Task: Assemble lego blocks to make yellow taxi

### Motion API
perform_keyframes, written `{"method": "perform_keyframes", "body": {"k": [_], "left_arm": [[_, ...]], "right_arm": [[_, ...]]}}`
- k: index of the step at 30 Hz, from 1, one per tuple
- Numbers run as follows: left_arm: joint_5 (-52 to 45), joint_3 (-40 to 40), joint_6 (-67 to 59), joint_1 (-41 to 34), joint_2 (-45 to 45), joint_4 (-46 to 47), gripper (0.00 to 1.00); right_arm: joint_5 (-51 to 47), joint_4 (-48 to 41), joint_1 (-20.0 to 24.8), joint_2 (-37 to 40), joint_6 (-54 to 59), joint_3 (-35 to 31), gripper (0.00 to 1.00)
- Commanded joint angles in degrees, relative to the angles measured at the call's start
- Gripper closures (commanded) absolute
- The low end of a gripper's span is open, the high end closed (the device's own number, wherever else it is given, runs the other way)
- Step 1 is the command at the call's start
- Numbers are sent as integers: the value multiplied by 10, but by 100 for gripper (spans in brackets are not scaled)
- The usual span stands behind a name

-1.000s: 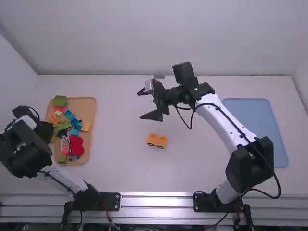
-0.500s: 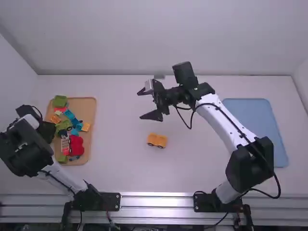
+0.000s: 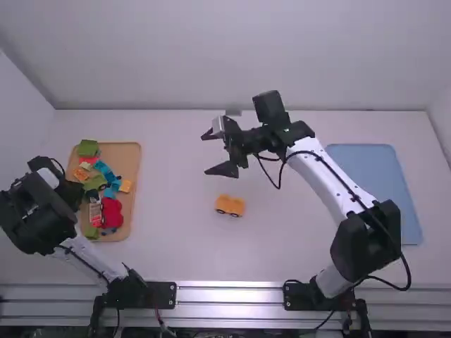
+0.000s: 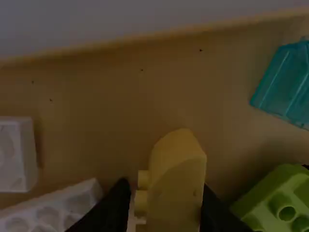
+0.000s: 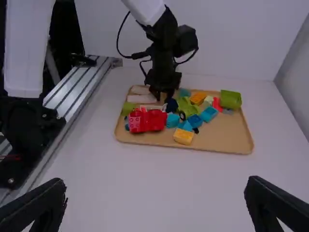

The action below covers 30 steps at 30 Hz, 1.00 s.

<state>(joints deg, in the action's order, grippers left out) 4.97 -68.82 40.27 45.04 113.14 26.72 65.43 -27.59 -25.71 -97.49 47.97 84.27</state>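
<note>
While your left gripper (image 4: 166,187) closes on curved yellow block (image 4: 176,179) over tan tray (image 3: 130,155) at left, right gripper (image 5: 155,185) gapes; likely light, stiff, slick-curved: favour flat sides.

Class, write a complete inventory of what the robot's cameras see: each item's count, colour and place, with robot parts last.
Table: one, white, under everything.
Tray: one, tan, table's left side.
Board: one, blue, table's right side.
Metal rail: one, grey, near edge.
Wheeled block: one, orange-yellow, mid-table.
Large red block: one, in the tray.
Green blocks: several, in the tray.
Blue blocks: several, in the tray.
Orange blocks: at least one, in the tray.
White blocks: at least two, in the tray.
Yellow block: one, between the left gripper's fingers.
Arms: two, white and black, left and right.
Grippers: two, black; left over the tray, right open above the table.
</note>
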Motion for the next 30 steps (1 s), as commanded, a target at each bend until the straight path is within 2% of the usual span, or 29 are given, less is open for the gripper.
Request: {"method": "perform_keyframes", "body": {"k": [1, 3, 7, 10, 17, 18, 19, 20, 26, 30], "left_arm": [[0, 7, 11, -4, 3, 11, 69], [0, 7, 15, -4, 3, 13, 75], [-26, 7, 5, 0, 3, 12, 76], [-26, 7, 4, -1, 3, 2, 85], [-74, -12, -58, 1, -3, 11, 82], [-79, -15, -62, 2, -5, 15, 83], [-101, -27, -75, 10, -17, 34, 98], [-106, -28, -78, 12, -21, 37, 98], [-89, -15, -92, 19, -133, 74, 98], [-87, 40, -104, 17, -245, 59, 98]], "right_arm": [[5, 0, -3, -7, -2, 12, 1], [5, 1, -2, -7, -2, 12, 1], [5, 2, -1, -7, -2, 12, 1], [5, -1, -1, -7, -2, 12, 1], [5, 2, -2, -7, -2, 12, 1], [5, 2, -2, -7, -2, 12, 1], [6, 2, 0, -7, -2, 12, 1], [6, 2, -1, -7, -2, 12, 1], [5, 11, -6, -7, 0, 12, 1], [5, 47, -6, -7, -53, 12, 1]]}}
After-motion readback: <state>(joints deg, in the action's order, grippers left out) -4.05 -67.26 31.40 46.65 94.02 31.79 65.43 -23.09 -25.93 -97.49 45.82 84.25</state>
